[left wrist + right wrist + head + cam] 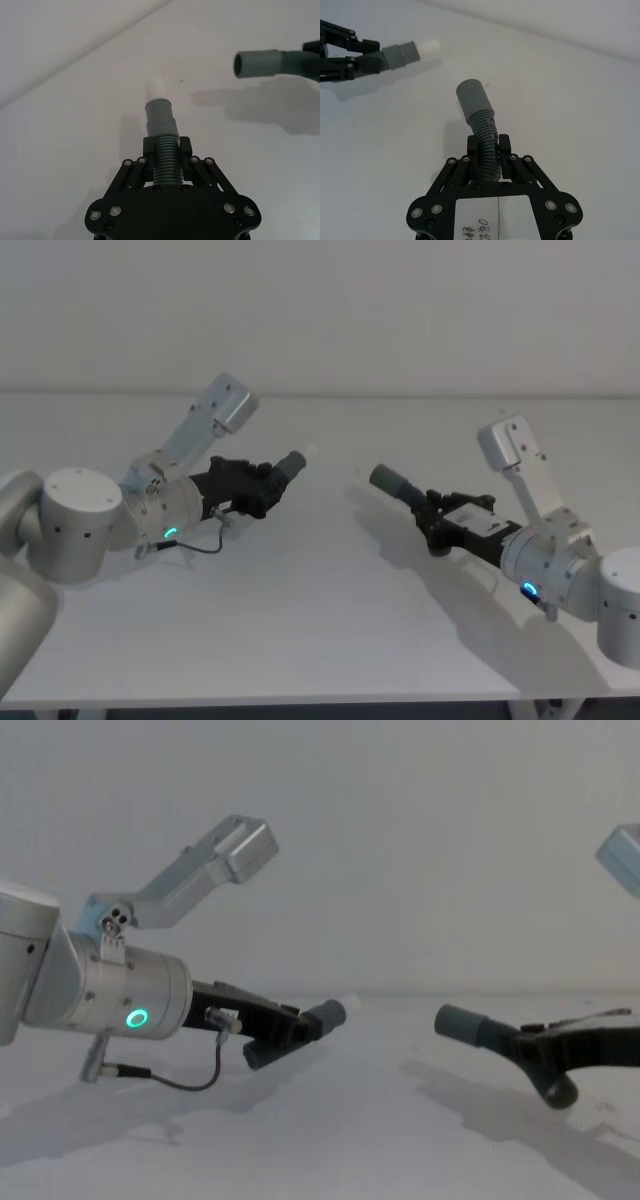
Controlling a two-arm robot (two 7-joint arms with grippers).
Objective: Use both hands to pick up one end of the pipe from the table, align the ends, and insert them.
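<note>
Seen from the head view, the left gripper (pixel 262 485) is up off the white table (pixel 320 630) on the left side. It is closed tight on the left hose piece (pixel 290 466). Over on the right, the right gripper (pixel 437 512) is closed on the right hose piece (pixel 392 483). The two ends point at each other, well apart. In the left wrist view, the fingers (pixel 148 147) squeeze the bumpy part, and a grey cuff (pixel 160 117) with a pale spigot (pixel 156 90) sticks out in front. In the right wrist view, the right gripper pinches its bumpy hose just behind a round open cuff (pixel 472 100). From the chest view, both hoses hang above the table, with a gap between their ends.
</note>
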